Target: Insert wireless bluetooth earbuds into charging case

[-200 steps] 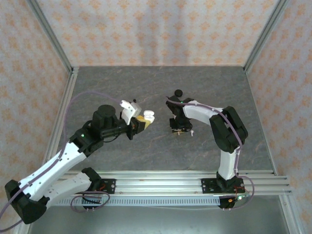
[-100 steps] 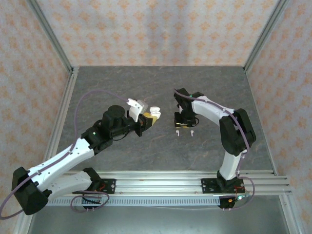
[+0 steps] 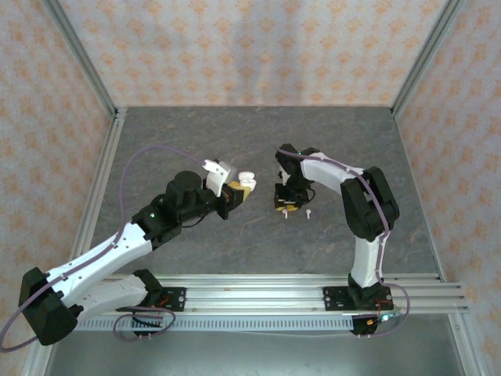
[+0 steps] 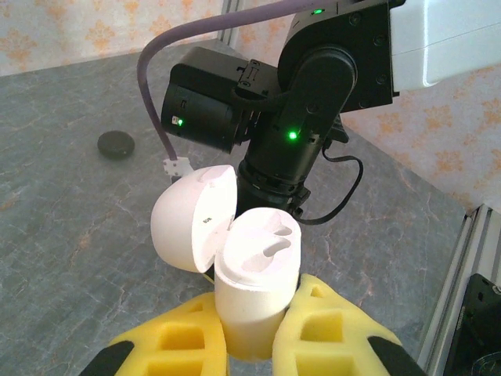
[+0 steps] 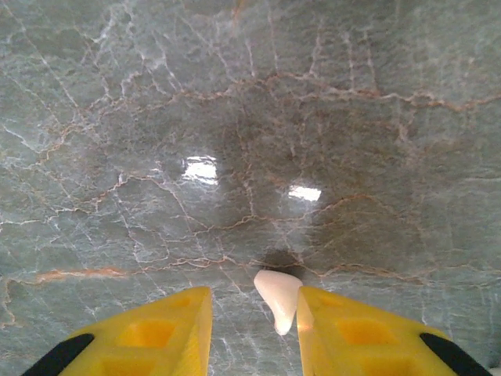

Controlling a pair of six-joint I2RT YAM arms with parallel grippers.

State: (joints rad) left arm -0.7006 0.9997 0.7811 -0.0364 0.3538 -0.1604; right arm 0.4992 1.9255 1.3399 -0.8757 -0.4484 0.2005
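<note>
My left gripper (image 4: 254, 317) is shut on a white charging case (image 4: 257, 274), held upright above the table with its lid (image 4: 193, 215) swung open to the left and both slots empty. From above, the case (image 3: 247, 181) sits at the left gripper (image 3: 235, 193), left of centre. My right gripper (image 3: 285, 205) points down at the table, open. One white earbud (image 5: 278, 296) lies on the table between its fingers, against the right finger (image 5: 352, 333). A second white earbud (image 3: 308, 211) lies just to the right of that gripper.
A small black rounded object (image 4: 116, 144) lies on the grey marble table (image 3: 235, 133) behind the right arm. The right arm's black wrist (image 4: 297, 117) stands close in front of the held case. Metal rails (image 3: 258, 286) run along the near edge.
The right gripper swung back, then came toward me over the left white earbud, a little higher, its jaws a little wider. The left arm carried the case slightly right and further from me.
</note>
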